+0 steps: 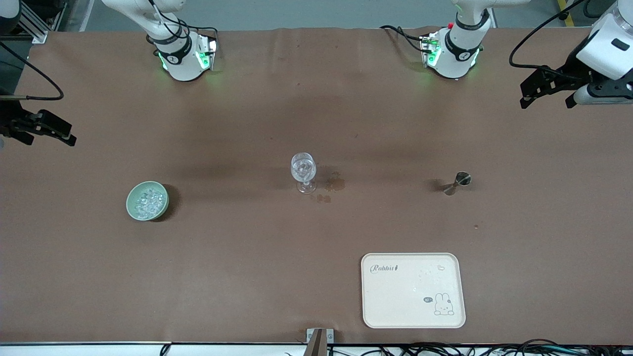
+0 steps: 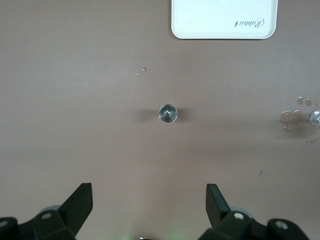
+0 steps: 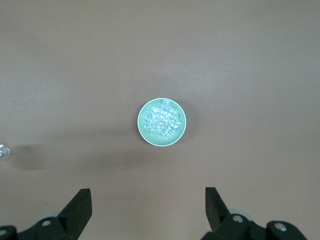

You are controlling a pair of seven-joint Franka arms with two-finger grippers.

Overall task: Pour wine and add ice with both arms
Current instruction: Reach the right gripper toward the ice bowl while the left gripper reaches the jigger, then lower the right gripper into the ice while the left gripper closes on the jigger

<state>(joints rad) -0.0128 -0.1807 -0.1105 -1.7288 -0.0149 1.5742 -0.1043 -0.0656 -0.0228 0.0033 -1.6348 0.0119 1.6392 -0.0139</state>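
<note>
**Obs 1:** Cream tray (image 1: 413, 290), front view, sits close to the tabletop's camera-side edge, toward the left arm's end. Nothing set on it.

**Obs 2:** Noted. Mid-table: stemmed glass (image 1: 303, 171) upright, brown spill marks (image 1: 334, 184) just beside it. Metal jigger (image 1: 459, 182) toward the left arm's end; green bowl (image 1: 147, 200) toward the right arm's end, ice (image 1: 149, 201) heaped inside.

**Obs 1:** Arms?

**Obs 2:** Left gripper (image 1: 550, 94) up in the air near its end's edge, right gripper (image 1: 42, 131) likewise at its own edge. Both empty.

**Obs 1:** Left wrist view: fingers (image 2: 80, 202) spread wide, jigger (image 2: 168, 113) standing untouched on the table, tray (image 2: 224, 20) in frame too.

**Obs 2:** Right wrist view: fingers (image 3: 79, 205) wide apart, bowl (image 3: 162, 122) under the camera, ice (image 3: 161, 120) all in it.

**Obs 1:** Progress?

**Obs 2:** I'd judge nothing started. Jigger not lifted, no ice moved. Pouring and icing both remain.
</note>
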